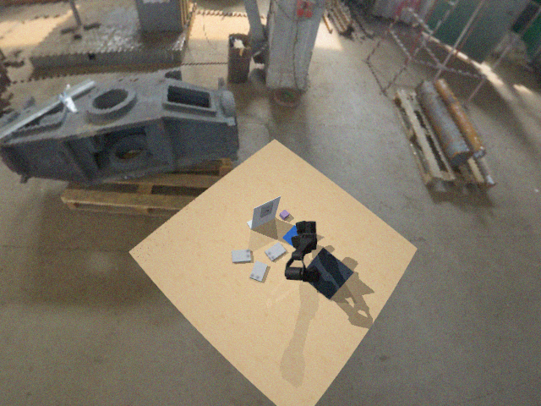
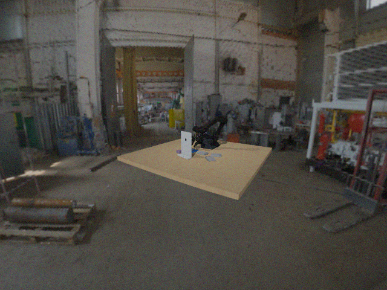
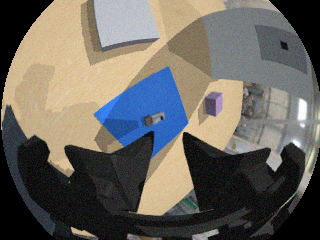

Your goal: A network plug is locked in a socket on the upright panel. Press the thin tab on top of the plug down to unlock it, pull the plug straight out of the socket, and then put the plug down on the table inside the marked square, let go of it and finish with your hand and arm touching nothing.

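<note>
While I hold the arm over the tan table (image 1: 210, 301), my wrist view shows the gripper (image 3: 167, 150) with its two dark fingers parted and nothing between them. Between and beyond the fingertips lies the network plug (image 3: 154, 119), a small grey piece resting on the blue marked square (image 3: 134, 110). I see a clear gap between the plug and both fingers; the plug sits well inside the square's edges, nearer the side facing the gripper.

From the top view I note the blue square (image 1: 289, 236) partly covered by the black arm (image 1: 301, 253), whose dark base plate (image 1: 338, 279) sits just beside it on the table. The plug itself is too small to make out from there.

I record the upright panel (image 1: 265, 212), white with a grey patch around the socket, standing just beyond the square; in the wrist view the panel (image 3: 254, 47) shows a small dark opening in that grey patch. A small purple cube (image 3: 214, 103) rests on the table near the panel's foot, apart from the square.

Three flat grey plates (image 1: 241, 255) lie on the table to one side, well apart from the plug. In the exterior view the arm (image 2: 207, 134) stands behind the panel (image 2: 185, 144).
</note>
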### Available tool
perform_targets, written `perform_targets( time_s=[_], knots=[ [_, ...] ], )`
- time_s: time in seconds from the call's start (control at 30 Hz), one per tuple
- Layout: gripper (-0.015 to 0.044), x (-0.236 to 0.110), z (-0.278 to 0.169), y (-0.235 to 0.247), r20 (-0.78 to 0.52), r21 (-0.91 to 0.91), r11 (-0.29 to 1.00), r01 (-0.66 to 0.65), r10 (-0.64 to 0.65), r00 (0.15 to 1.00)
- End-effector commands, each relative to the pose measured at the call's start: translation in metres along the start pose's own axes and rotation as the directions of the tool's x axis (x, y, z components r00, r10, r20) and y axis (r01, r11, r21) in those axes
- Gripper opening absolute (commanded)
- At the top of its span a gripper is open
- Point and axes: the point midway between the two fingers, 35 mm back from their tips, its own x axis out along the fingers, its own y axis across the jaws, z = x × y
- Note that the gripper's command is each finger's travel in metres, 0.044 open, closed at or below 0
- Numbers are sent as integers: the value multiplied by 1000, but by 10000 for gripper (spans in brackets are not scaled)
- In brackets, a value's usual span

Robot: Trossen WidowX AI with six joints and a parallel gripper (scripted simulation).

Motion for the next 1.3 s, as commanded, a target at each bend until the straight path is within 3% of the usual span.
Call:
perform_targets(
  time_s=[0.0,1.27],
  knots=[
    [156,-5,0,-6,1,-5,1000,6,-6,1000],
    [156,-55,-1,-37,-1,-5,1000,5,-5,1000]
  ],
)
